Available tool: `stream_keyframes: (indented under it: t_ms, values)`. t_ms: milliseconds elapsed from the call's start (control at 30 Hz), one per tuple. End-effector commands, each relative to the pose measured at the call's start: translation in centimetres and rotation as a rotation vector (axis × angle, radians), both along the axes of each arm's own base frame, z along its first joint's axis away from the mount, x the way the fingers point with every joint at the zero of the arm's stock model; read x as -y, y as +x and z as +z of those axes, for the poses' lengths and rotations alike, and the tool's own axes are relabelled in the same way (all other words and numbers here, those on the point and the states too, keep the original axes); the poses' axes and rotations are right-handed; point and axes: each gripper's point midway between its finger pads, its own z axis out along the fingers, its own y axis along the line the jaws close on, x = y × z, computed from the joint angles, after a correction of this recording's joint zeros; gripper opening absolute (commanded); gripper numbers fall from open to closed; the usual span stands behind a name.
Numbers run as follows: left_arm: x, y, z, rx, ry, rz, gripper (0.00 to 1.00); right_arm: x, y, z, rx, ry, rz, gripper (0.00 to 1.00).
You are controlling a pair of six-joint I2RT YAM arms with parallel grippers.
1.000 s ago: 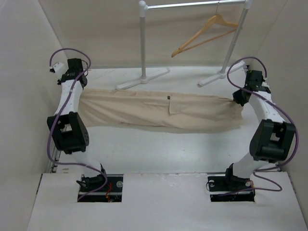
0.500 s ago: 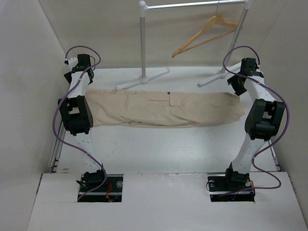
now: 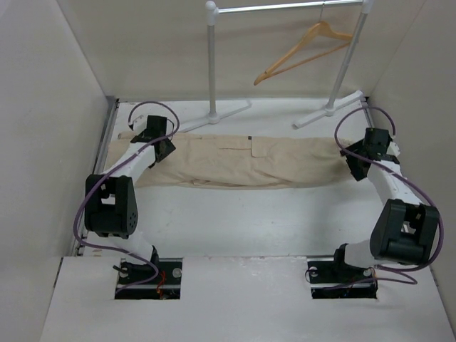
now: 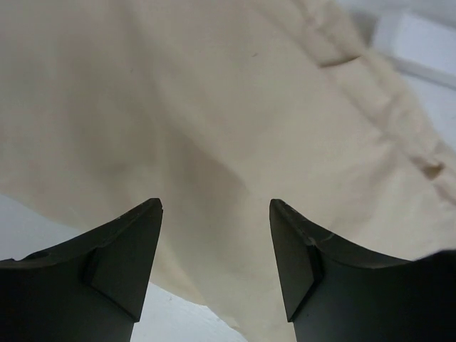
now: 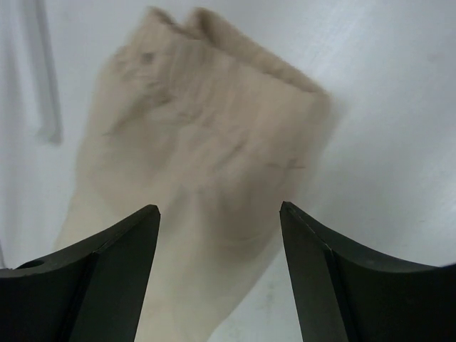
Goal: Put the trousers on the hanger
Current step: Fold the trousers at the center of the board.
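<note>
The beige trousers (image 3: 249, 160) lie stretched flat across the table, folded lengthwise, one end at each side. My left gripper (image 3: 164, 149) hangs open just above their left end. In the left wrist view the cloth (image 4: 214, 107) fills the picture beyond the gripper (image 4: 214, 214), and nothing sits between its fingers. My right gripper (image 3: 352, 161) is open over the right end. In the right wrist view the bunched end of the trousers (image 5: 206, 142) lies under the gripper (image 5: 219, 214), untouched. The tan wooden hanger (image 3: 306, 46) hangs tilted from the rack's top bar at the back right.
The white garment rack (image 3: 211, 64) stands behind the trousers, its two feet (image 3: 214, 116) reaching forward on the white table (image 3: 249, 221). Pale walls close in on the left, right and back.
Both grippers let go of the trousers' ends and opened. The arms came down over the ends. The trousers now lie flat, a little farther back.
</note>
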Motion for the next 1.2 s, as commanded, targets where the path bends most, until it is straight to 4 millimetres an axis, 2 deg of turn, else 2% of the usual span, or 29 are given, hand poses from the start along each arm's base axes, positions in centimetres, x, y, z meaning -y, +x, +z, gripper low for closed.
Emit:
stream_keyframes:
  t_ms: [0,100,233,333,400,433,500,600,633,667,800,867,1000,1167]
  values:
    - [-1.3,0.0,-1.6,0.026,-0.099,0.098,0.59,1.3,-0.4,-1.9,0.024,0.054,-0.04,0.75]
    - [-3.4,-1.1,-3.4,-0.002,-0.095,0.164,0.59,2.7,-0.9,-3.8,-0.013,0.062,-0.054,0.74]
    - [-5.7,-2.8,-6.2,-0.067,-0.096,0.236,0.58,4.4,0.3,-4.7,-0.014,0.085,-0.086,0.67]
    - [-7.3,-4.2,-8.0,-0.124,-0.078,0.28,0.58,5.2,2.1,-5.0,0.015,0.104,-0.098,0.5]
    - [-8.6,-5.2,-8.6,-0.148,-0.059,0.313,0.58,5.4,2.7,-5.5,0.013,0.123,-0.111,0.25]
    - [-9.2,-5.6,-8.8,-0.156,-0.05,0.33,0.58,5.7,2.7,-5.6,0.007,0.125,-0.128,0.18]
    - [-10.4,-6.1,-8.4,-0.154,-0.032,0.36,0.57,6.4,2.3,-5.4,0.002,0.11,-0.156,0.11]
    - [-11.7,-6.5,-6.8,-0.13,0.004,0.387,0.57,7.7,1.0,-4.8,-0.016,0.076,-0.209,0.09]
    - [-11.8,-6.4,-6.2,-0.119,0.013,0.385,0.57,7.8,0.8,-4.5,-0.014,0.069,-0.211,0.09]
    - [-11.8,-6.3,-5.6,-0.112,0.023,0.377,0.57,7.7,0.7,-4.3,-0.009,0.065,-0.208,0.13]
    - [-10.0,-6.2,-4.0,-0.096,0.038,0.319,0.58,7.3,-0.1,-3.7,-0.006,0.049,-0.191,0.59]
    - [-9.2,-6.5,-3.4,-0.086,0.04,0.297,0.58,6.8,-0.7,-3.7,0.003,0.06,-0.181,0.72]
    - [-8.3,-6.9,-1.8,-0.039,0.035,0.272,0.58,6.2,-1.2,-3.8,0.005,0.07,-0.168,0.82]
    - [-5.6,-6.3,-0.3,0.011,0.018,0.197,0.58,4.9,-1.1,-6.3,-0.045,0.156,-0.146,0.81]
